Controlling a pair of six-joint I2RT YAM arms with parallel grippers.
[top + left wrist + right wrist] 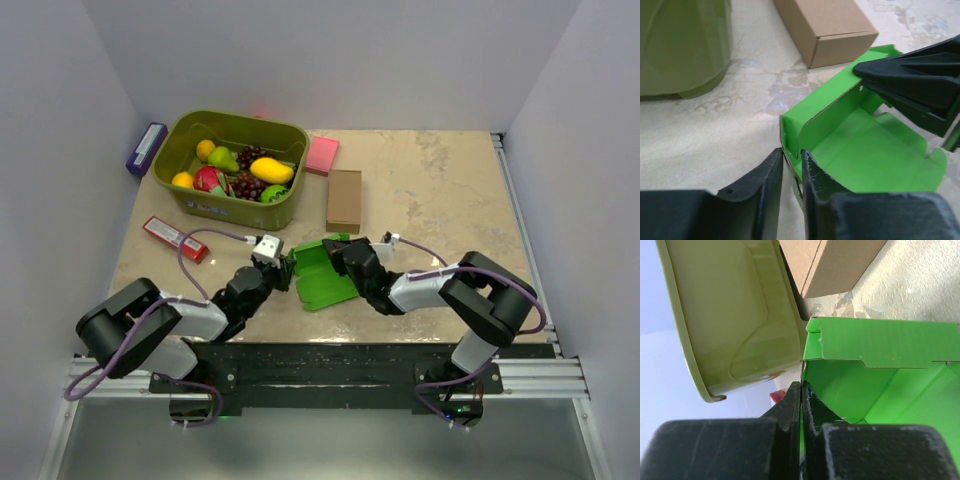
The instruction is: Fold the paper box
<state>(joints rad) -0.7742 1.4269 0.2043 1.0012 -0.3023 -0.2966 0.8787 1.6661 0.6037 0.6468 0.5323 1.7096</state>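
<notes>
The paper box (322, 283) is bright green card, half formed into an open tray with raised walls, lying near the table's front middle. In the left wrist view its left wall (827, 117) stands between the fingers of my left gripper (792, 156), whose jaws are slightly apart and straddle the wall's near corner without pinching it. My right gripper (801, 388) is shut on the thin edge of the box's far corner wall (880, 342). Seen from above, my left gripper (287, 268) is at the box's left side and my right gripper (338, 254) at its upper right.
An olive bin (292, 134) of toy fruit stands at the back left, close to the green tray. A brown cardboard box (344, 200) lies just behind the tray, a pink pad (322, 155) beyond it. A red pack (175, 238) and a purple box (146, 148) lie at the left.
</notes>
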